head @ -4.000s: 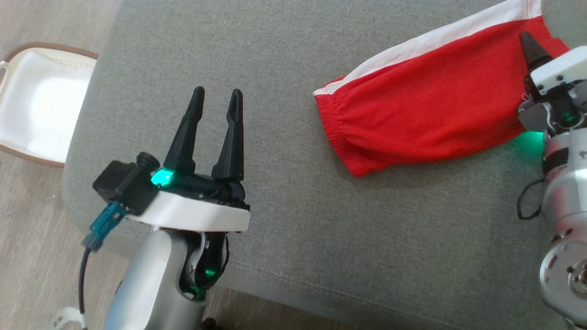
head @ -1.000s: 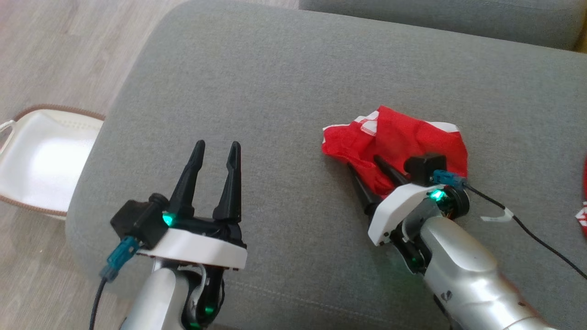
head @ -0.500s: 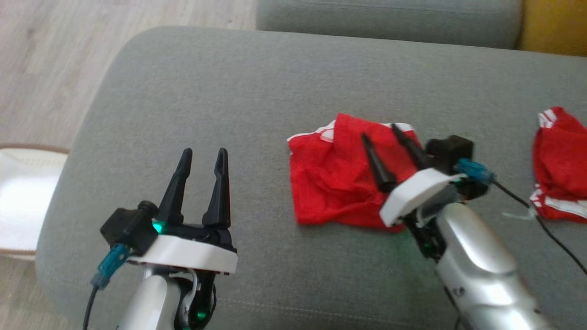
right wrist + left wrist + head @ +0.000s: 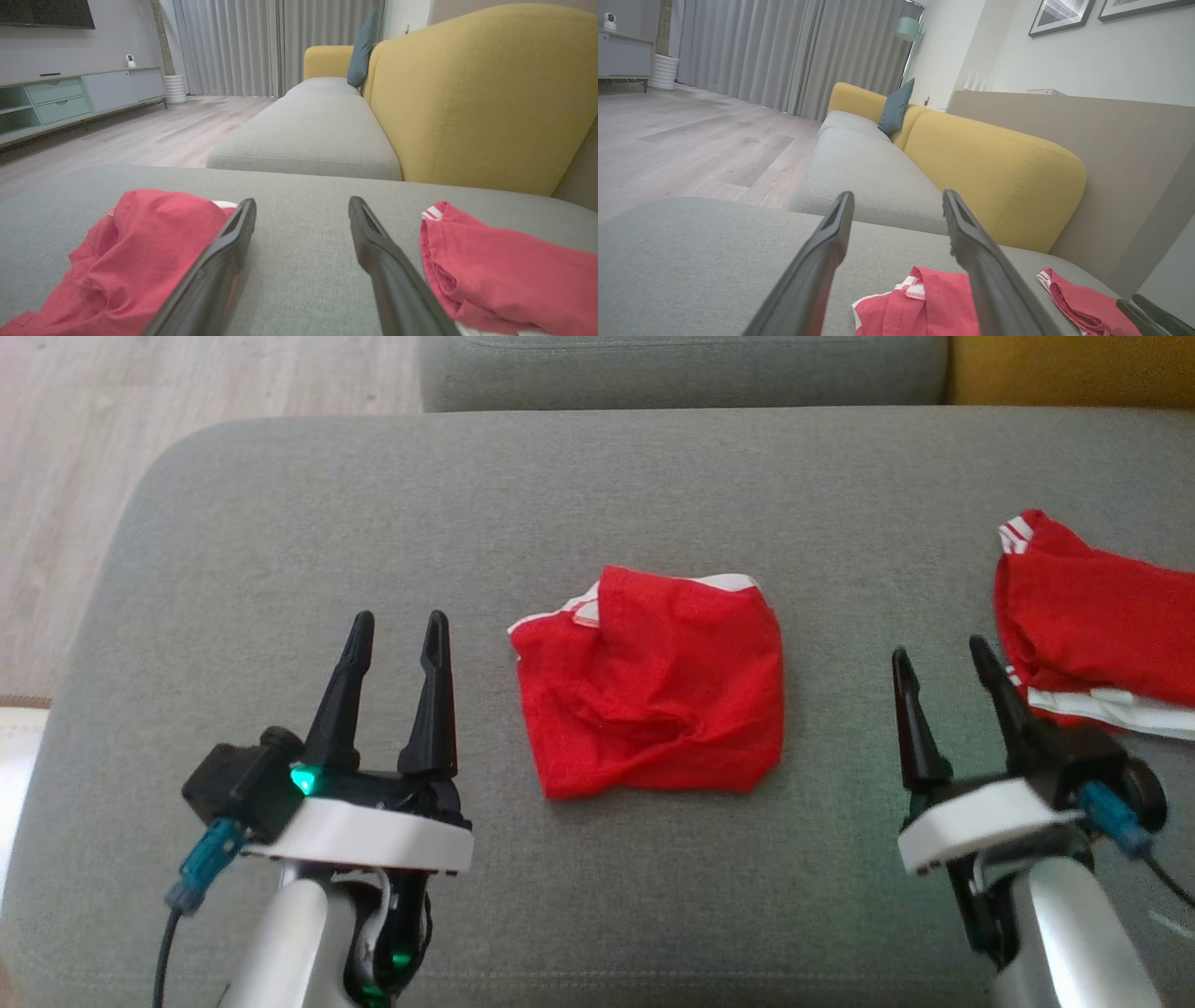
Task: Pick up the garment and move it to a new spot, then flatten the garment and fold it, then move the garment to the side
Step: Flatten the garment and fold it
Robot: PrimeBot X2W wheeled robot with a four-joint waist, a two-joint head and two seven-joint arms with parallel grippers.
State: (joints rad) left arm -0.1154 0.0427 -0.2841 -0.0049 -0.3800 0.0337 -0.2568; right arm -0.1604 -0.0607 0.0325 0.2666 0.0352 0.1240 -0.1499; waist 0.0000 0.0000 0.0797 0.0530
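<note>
where the grey seat (image 4: pixel 280 523) spreads widest in the head view, the garment (image 4: pixel 653 691) lies folded into a rough square. it is red and creased on top, with a white strip along its far edge. it rests flat on the seat, apart from both grippers.

the left gripper (image 4: pixel 400 621) hovers near the garment's left side. its two fingers are parted by a moderate gap and hold nothing. in the left wrist view the left gripper (image 4: pixel 897 196) frames the seat beyond, with the garment (image 4: pixel 924 303) low between the fingers.

the right gripper (image 4: pixel 938 649) sits further off to the right. its two fingers are likewise spread and empty. in the right wrist view the right gripper (image 4: pixel 302 200) has the garment (image 4: pixel 135 252) to the left of its fingers.

there are two red garments in all. the second garment (image 4: pixel 1092 616) lies rumpled just beside the right gripper's outer finger, white stripes at its edges, and reaches the frame's right edge.

a yellow backrest (image 4: pixel 481 93) runs behind the seat, with one teal pillow (image 4: pixel 895 108) further along.

a pale sliver with a brown rim (image 4: pixel 11 756) shows on the floor at the left. i cannot tell what, if anything, is in it.
</note>
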